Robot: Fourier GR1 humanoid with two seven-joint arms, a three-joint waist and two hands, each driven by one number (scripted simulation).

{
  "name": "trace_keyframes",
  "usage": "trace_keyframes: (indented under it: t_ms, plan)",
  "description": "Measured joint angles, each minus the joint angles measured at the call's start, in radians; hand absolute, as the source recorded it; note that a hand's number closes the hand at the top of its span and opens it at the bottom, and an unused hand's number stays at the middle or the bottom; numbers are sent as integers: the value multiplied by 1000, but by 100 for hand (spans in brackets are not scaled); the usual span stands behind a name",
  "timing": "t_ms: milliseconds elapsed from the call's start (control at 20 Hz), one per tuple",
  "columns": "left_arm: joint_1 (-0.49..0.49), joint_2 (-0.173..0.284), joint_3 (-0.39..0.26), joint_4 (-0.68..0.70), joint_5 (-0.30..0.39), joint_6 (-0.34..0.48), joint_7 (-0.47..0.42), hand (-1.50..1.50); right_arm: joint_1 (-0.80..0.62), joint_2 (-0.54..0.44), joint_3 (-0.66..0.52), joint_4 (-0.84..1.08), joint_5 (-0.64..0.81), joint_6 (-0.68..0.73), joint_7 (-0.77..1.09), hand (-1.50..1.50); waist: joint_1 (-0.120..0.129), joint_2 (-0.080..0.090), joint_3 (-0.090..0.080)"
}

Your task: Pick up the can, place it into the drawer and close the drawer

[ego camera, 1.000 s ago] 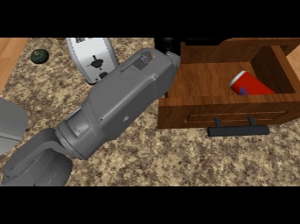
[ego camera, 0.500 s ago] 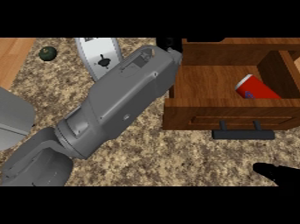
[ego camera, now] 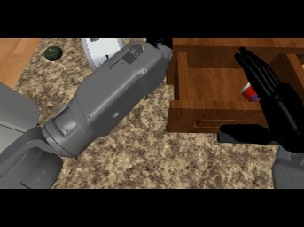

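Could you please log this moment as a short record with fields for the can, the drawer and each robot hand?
can: red can lies inside the drawer, mostly hidden by the right hand
drawer: wooden drawer pulled open
right robot hand: open, fingers straight, over the drawer's front
left robot hand: barely visible past its forearm; fingers hidden
other: dark round object on the counter

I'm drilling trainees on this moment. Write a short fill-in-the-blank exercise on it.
1. The red can lies inside the open wooden ____.
2. The right hand, with straight fingers, shows in front of the ____ side of the drawer.
3. The dark green ball lies at the view's upper ____.

Missing: drawer; right; left
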Motion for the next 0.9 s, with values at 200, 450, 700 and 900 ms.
trace_keyframes:
  t_ms: [200, 450, 700, 900]
  plan:
    - [25, 34, 1, -36, -21, 5, 25, -150, -94, -28, 27, 169, 84, -45, -37, -150, 4, -1, 0]
    - [58, 78, -7, -103, -47, 20, 67, -150, -187, -20, 68, 388, 217, -149, -40, -150, 13, -2, 0]
    - [92, 145, -10, -189, -73, 32, 127, -150, -276, -5, 49, 627, 284, -271, -51, -150, 16, -2, 0]
    - [136, 202, -6, -254, -91, 20, 150, -150, -357, -4, 30, 810, 335, -377, -66, -150, 22, -5, -4]
